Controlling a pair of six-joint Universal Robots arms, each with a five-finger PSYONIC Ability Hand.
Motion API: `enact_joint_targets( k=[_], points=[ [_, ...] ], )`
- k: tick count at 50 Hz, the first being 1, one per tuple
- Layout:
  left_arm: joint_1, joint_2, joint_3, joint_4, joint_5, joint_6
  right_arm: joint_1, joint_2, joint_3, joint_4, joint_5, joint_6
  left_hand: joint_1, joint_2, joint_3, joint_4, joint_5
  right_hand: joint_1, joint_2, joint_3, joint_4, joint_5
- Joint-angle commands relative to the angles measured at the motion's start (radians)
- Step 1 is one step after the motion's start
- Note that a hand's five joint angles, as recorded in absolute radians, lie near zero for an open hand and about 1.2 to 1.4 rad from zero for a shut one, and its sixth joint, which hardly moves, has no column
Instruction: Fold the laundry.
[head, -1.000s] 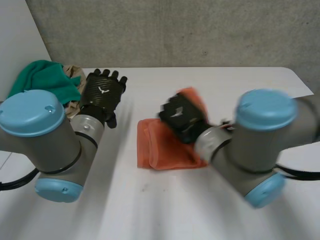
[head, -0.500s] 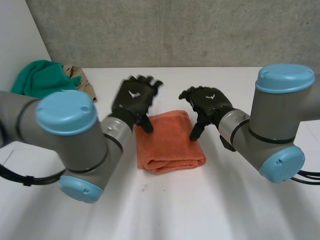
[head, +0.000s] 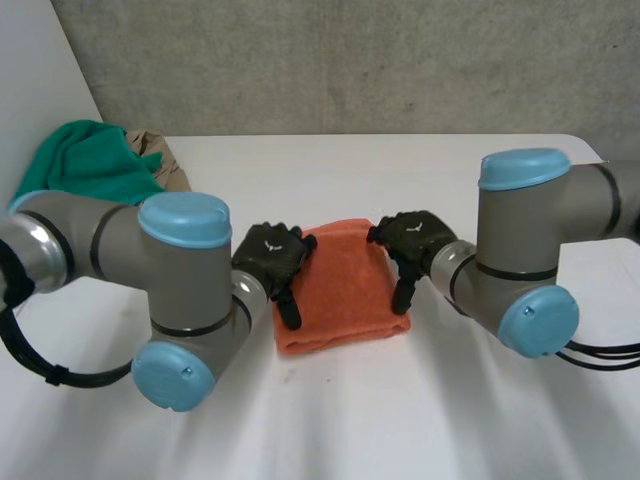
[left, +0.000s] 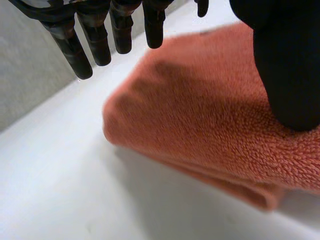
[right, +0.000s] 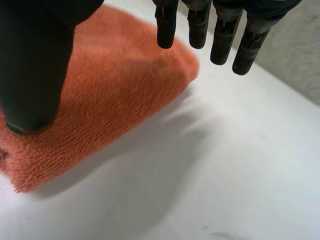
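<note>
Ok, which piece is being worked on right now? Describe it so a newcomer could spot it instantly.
On the white table, look midway between the left hand and the right hand. There lies the orange towel, folded into a thick rectangle; the green cloth and beige cloth are crumpled at the far left corner.

A folded orange towel (head: 345, 290) was seen near the middle of the white table (head: 330, 420). A green cloth (head: 85, 165) and a tan cloth (head: 168, 168) were piled at its far left corner.
</note>
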Motion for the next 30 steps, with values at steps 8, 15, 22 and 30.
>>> enact_joint_targets(
  k=[8,15,22,30],
  points=[
    [0.085,0.334,-0.004,-0.048,0.284,-0.024,-0.133,-0.305,0.429,-0.258,0.044,0.370,0.000,-0.012,-0.020,-0.011,-0.029,-0.021,-0.047,-0.043,-0.063,-0.070],
    [0.129,0.377,0.001,-0.151,0.480,-0.075,-0.141,-0.293,0.505,-0.259,0.025,0.436,0.003,-0.009,-0.017,-0.008,-0.026,-0.021,-0.047,-0.043,-0.063,-0.070],
    [0.145,0.378,0.001,-0.162,0.523,-0.079,-0.114,-0.209,0.499,-0.269,-0.012,0.481,0.006,-0.006,-0.014,-0.005,-0.023,-0.021,-0.047,-0.043,-0.063,-0.070],
    [0.142,0.378,-0.007,-0.162,0.523,-0.078,-0.026,-0.101,0.416,-0.295,-0.022,0.545,0.003,-0.009,-0.017,-0.008,-0.026,0.062,0.037,0.041,0.021,0.013]
  ],
)
